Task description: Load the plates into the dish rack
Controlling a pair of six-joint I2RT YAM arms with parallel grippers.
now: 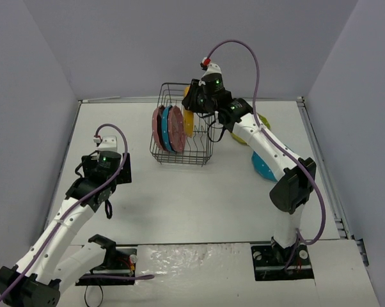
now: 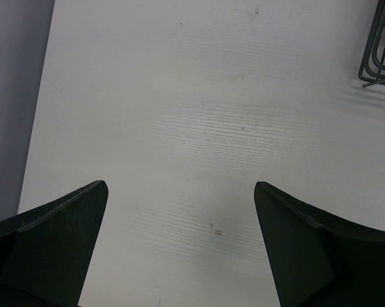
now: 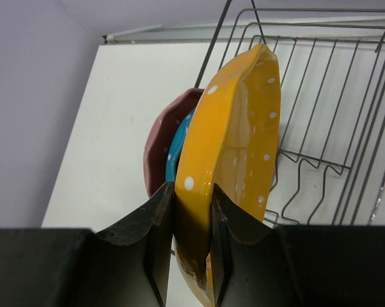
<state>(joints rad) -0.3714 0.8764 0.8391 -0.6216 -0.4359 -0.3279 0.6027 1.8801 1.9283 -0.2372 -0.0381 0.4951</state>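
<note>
The black wire dish rack [image 1: 202, 153] stands at the back middle of the table. In it, on edge, are a pink plate [image 1: 158, 128], a blue plate [image 1: 167, 132] and a second pink plate [image 1: 176, 126]. My right gripper [image 1: 196, 105] is shut on the rim of the orange plate [image 1: 188, 121] and holds it upright inside the rack, beside those plates. In the right wrist view the fingers [image 3: 160, 217] clamp the orange plate [image 3: 237, 128], with a blue plate [image 3: 178, 148] and a pink plate [image 3: 162, 137] beyond. My left gripper [image 2: 180, 185] is open and empty over bare table.
A lime green plate [image 1: 263, 120] lies behind the right arm, and another blue plate [image 1: 264, 167] lies on the table at the right. The rack's corner [image 2: 375, 64] shows at the top right of the left wrist view. Grey walls enclose the table.
</note>
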